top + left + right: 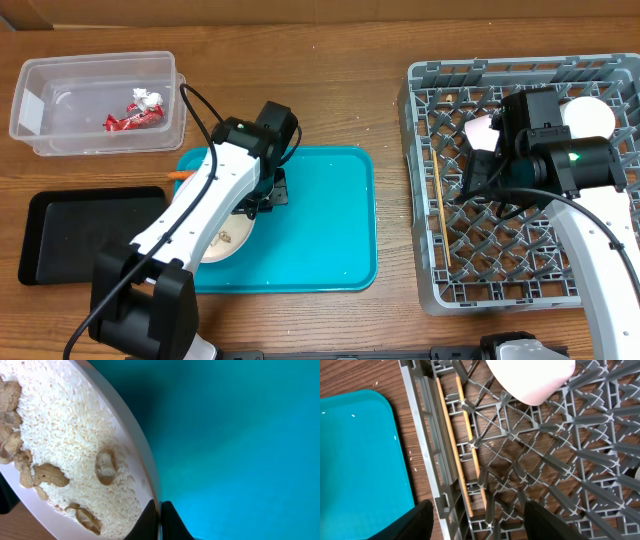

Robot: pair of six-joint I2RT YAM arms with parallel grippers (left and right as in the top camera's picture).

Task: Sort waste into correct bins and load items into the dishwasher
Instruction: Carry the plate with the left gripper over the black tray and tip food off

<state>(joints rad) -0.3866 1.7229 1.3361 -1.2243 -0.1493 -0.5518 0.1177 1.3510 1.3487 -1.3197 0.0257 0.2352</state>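
My left gripper (pixel 160 508) is pinched narrow on the rim of the plate (pixel 140 467), one finger on each side, because a thin edge is the only purchase on a flat dish now held above the teal tray (pixel 240 435). The plate carries rice (pixel 60 415) and nut scraps (pixel 50 476), so I judge it has to be tipped out over the black tray (pixel 60 240) before it can go in the rack (pixel 420 435); a rim hold lets me tilt it. The risk is rice sliding off early onto the teal tray. The carrot (pixel 178 175) pokes out just beside my arm at the teal tray's left edge, not yet binned. The wrapper (pixel 130 118) and wad (pixel 148 98) are in the tub (pixel 100 60), which looks right for dry rubbish. My right gripper (pixel 480 507) hangs part open and empty above the rack, where the chopsticks (pixel 465 435) lie flat along the left wall and a bowl (pixel 530 380) sits among the pegs.
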